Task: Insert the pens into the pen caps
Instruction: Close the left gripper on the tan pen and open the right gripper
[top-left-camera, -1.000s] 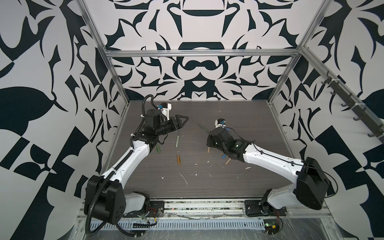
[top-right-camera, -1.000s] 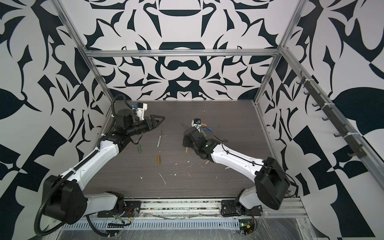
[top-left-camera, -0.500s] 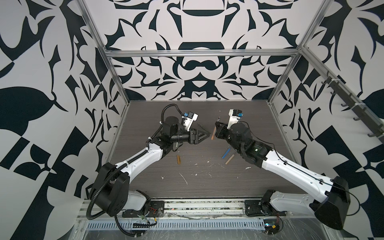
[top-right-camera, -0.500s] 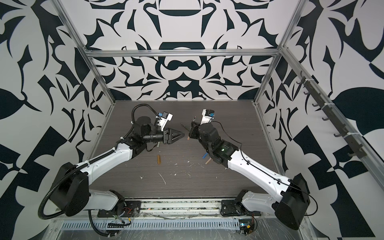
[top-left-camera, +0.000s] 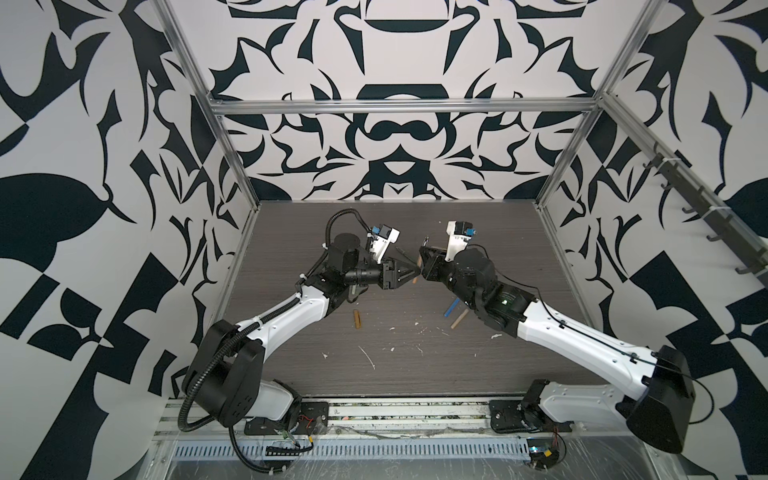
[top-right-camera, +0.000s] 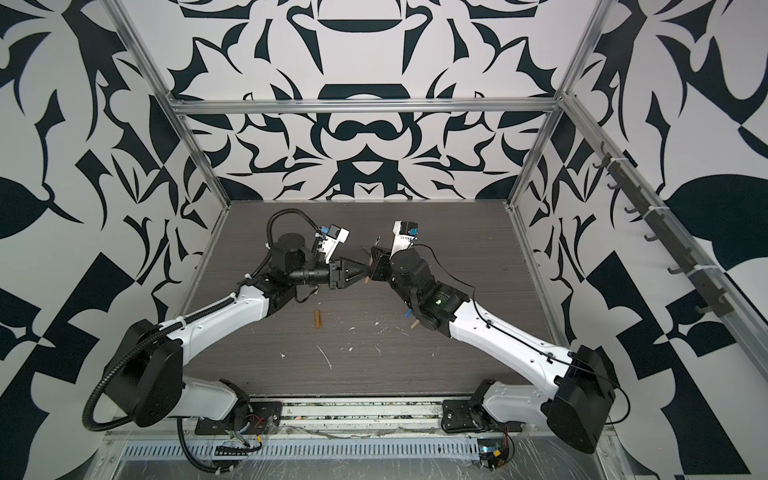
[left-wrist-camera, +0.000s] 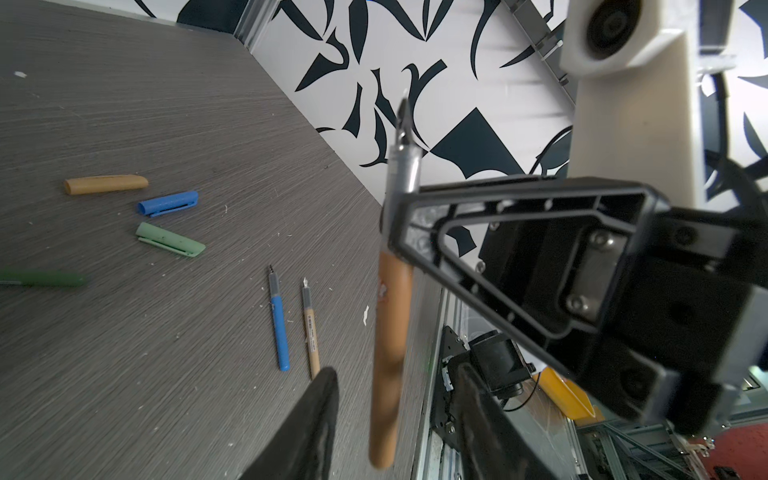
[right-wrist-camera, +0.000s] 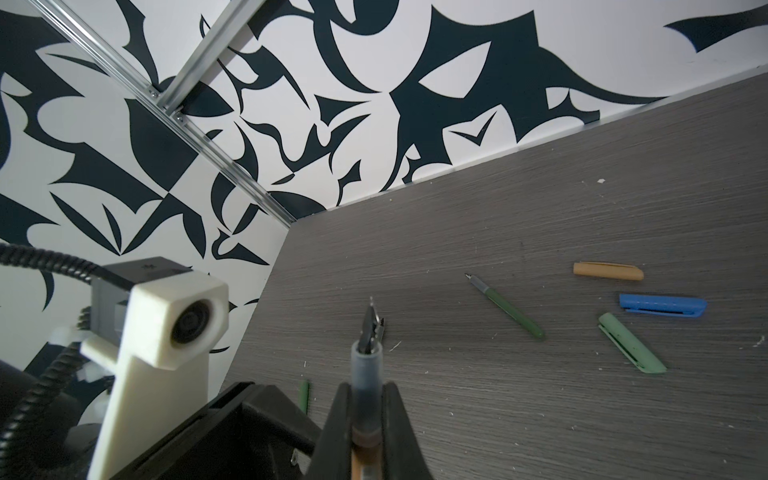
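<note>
A: Pinching what in the right gripper (right-wrist-camera: 365, 386)?
B: Clamping the ochre-brown pen (left-wrist-camera: 392, 299) near its grey neck, hanging above the table (top-left-camera: 457, 370).
A: Holding the left gripper (left-wrist-camera: 395, 370) how?
B: Standing spread either side of the barrel, gaps showing.
A: Spotting the ochre-brown cap (top-left-camera: 356, 320) where?
B: Lying flat, at 8 o'clock from the pen in a top view.

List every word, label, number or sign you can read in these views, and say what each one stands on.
No text here can be read.
tan pen, lying on the table: dark print on a pale label along its barrel, too small to read.
ochre-brown pen, held in the air: a small pale and red mark on its barrel, blurred.
</note>
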